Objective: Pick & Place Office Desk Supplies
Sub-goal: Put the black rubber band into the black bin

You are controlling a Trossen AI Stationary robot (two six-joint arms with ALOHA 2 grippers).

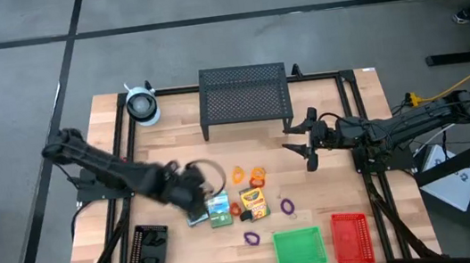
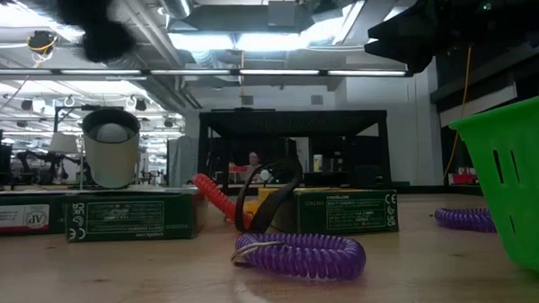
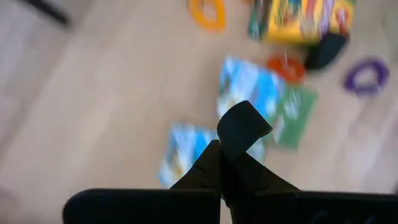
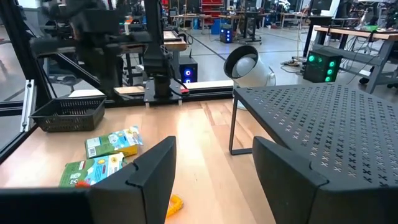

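Your left gripper [image 1: 195, 190]: fingers closed, holding a thin black strap, above card boxes [image 1: 219, 210]. Your right gripper [image 1: 302, 147]: fingers apart, empty, beside mesh stand [image 1: 244, 99].

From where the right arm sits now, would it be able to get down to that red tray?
Probably yes. The right end effector hangs open over bare wood, and nothing stands between it and the red tray at the table's near right corner.

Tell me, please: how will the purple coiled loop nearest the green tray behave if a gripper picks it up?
The purple coiled loop looks like springy plastic coil, so it would probably stretch and sag, not stay stiff. It seems light. Lying flat on the table, it should slide, not roll.
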